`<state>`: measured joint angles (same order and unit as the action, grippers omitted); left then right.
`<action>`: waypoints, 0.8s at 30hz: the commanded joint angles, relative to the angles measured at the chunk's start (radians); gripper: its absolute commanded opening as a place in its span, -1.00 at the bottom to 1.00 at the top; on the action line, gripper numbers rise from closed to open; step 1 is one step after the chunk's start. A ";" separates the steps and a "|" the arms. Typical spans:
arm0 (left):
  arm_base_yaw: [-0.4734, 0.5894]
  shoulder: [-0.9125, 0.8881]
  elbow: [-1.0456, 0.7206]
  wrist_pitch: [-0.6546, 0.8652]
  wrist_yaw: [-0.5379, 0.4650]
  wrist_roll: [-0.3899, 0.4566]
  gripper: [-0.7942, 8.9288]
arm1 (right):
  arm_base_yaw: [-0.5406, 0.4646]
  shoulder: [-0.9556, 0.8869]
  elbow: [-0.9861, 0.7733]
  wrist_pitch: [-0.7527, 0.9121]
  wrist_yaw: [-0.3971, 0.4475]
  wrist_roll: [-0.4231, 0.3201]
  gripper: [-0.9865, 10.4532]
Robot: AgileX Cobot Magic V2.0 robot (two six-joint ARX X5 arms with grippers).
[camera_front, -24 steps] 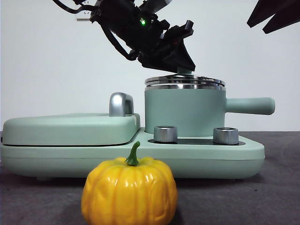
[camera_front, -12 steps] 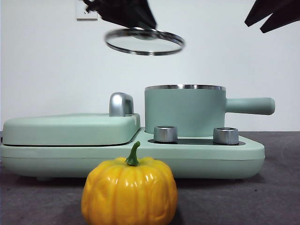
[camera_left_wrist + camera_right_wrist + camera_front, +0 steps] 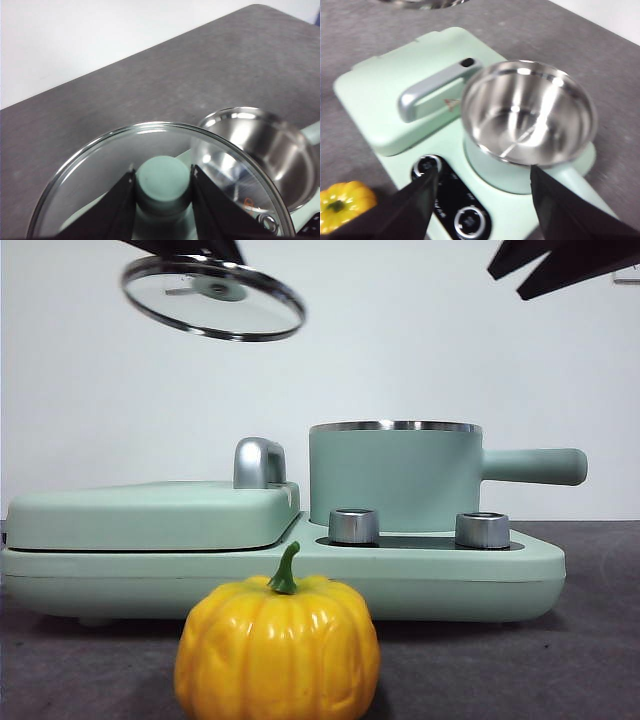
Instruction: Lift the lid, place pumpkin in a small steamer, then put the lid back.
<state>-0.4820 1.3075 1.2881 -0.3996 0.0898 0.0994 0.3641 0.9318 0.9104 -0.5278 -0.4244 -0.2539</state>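
The lid [image 3: 213, 298], clear glass with a steel rim, hangs tilted high at the upper left, well clear of the small steamer [image 3: 395, 480]. My left gripper [image 3: 162, 175] is shut on the lid's mint-green knob [image 3: 163, 186]. The small steamer stands open on the appliance, its steel inside bare [image 3: 530, 112] and its handle [image 3: 535, 466] pointing right. In front of the appliance, the yellow pumpkin [image 3: 277, 650] sits on the table. My right gripper [image 3: 482, 200] is open and hovers high above the appliance, seen as a dark tip [image 3: 560, 265] at the upper right.
The wide mint-green appliance base [image 3: 440, 570] carries two silver knobs [image 3: 353, 525] in front of the steamer. Left of the steamer is the flat griddle cover [image 3: 150, 512] with a silver handle [image 3: 258, 462]. Grey table surface [image 3: 590, 660] lies around it.
The lid has come off the steamer and risen up and to the left in my left gripper. The right gripper's tip has shifted slightly left.
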 commanded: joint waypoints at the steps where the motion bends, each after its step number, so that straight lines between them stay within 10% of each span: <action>1: 0.015 -0.066 -0.030 0.027 -0.002 -0.018 -0.81 | 0.058 0.015 0.020 -0.003 -0.005 -0.020 -0.31; 24: 0.136 -0.353 -0.203 -0.057 -0.044 -0.067 -0.82 | 0.536 0.360 0.020 -0.070 0.068 -0.161 -0.12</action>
<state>-0.3443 0.9546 1.0664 -0.4866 0.0475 0.0368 0.8856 1.2732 0.9142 -0.6075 -0.3614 -0.3977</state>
